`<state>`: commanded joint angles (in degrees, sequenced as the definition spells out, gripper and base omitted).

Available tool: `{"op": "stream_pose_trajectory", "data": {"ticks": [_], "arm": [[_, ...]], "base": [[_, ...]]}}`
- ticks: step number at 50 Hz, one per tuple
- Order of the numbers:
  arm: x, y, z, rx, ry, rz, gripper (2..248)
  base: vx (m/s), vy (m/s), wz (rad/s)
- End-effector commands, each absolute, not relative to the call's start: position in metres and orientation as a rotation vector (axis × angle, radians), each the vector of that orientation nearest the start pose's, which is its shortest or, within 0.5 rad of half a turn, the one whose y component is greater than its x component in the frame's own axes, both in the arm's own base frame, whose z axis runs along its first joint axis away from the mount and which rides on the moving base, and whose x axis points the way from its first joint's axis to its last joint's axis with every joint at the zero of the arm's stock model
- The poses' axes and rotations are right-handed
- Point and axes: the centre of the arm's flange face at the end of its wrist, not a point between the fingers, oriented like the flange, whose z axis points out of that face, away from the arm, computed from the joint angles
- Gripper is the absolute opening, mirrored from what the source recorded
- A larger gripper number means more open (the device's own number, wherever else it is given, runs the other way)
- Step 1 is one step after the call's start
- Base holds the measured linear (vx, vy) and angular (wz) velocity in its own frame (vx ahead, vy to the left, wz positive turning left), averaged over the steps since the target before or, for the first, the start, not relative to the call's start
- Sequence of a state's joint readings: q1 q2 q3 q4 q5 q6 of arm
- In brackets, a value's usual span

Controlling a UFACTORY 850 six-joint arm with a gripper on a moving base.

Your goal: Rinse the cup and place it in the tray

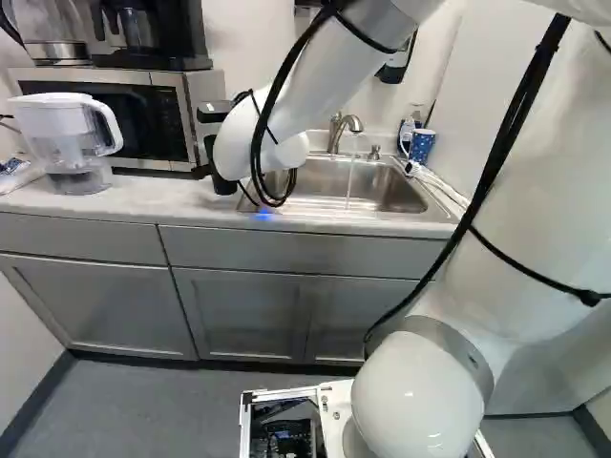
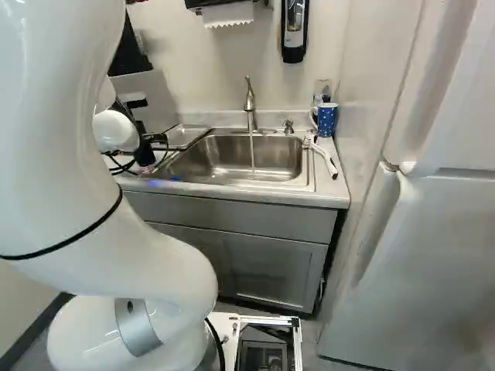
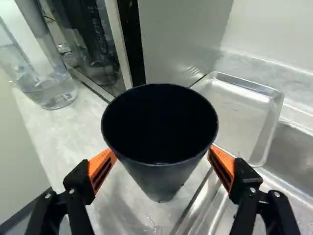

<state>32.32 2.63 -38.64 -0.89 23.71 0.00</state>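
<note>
Two orange pads [image 3: 101, 169] of the gripper [image 3: 162, 152] pinch the dark cup [image 3: 164, 181] near the tray [image 3: 234, 107], by the sink [image 2: 271, 158] at the right base view's upper middle. Probably light, stiff, slippery if wet: best held below its wide rim.

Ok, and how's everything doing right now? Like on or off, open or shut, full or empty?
Cup, held, inside too dark to see
Gripper, shut on the cup
Faucet, running
Tray, lying flat, nothing seen inside
Pitcher, lid on, partly filled
Microwave, door shut
Cabinet doors, shut
Blue mug, upright
Brush, lying down
</note>
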Motion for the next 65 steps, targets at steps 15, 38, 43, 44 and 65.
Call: {"op": "stream_pose_trajectory", "data": {"ticks": [15,38,43,44,65], "arm": [[0.382,0.24,0.486,-2.268,-0.675,-1.553,247],[0.372,0.235,0.475,-2.169,-0.648,-1.655,247],[0.37,0.233,0.472,-2.148,-0.64,-1.678,247],[0.37,0.232,0.472,-2.145,-0.638,-1.682,247],[0.369,0.217,0.462,-2.071,-0.584,-1.786,247]], "base": [[0.0,0.0,0.0],[0.0,0.0,0.0],[0.0,0.0,0.0],[0.0,0.0,0.0],[0.0,0.0,0.0]]}}
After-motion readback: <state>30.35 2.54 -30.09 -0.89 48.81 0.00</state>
